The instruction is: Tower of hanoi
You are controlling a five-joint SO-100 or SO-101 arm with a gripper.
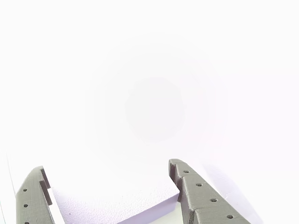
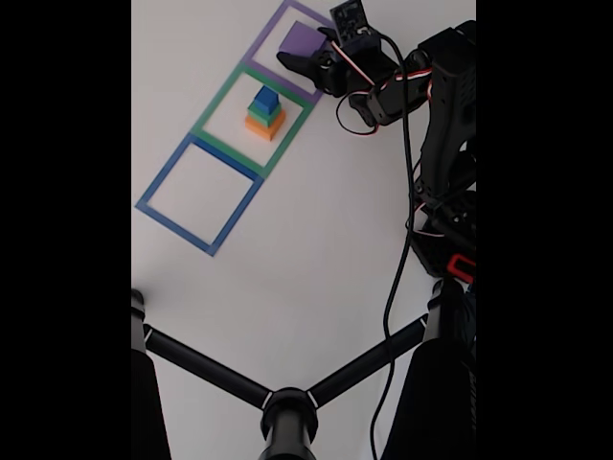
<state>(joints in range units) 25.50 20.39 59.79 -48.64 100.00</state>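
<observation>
Showing, in the other view, the gripper (image 1: 110,179) with jaws apart astride a pale purple block (image 1: 126,203) at the lower centre; the rest is overexposed. In the fixed view, the purple block (image 2: 303,40) sits in the purple square (image 2: 278,21) at upper centre, with the gripper over it, and a stack (image 2: 265,112) stands in the green square (image 2: 215,103) below. Judged best: centre the jaws, close squarely, lift straight

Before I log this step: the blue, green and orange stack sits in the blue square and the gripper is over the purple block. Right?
Not quite. The fixed view shows the stack in the green square, not the blue one. The gripper is at the purple block, as you said.
</observation>
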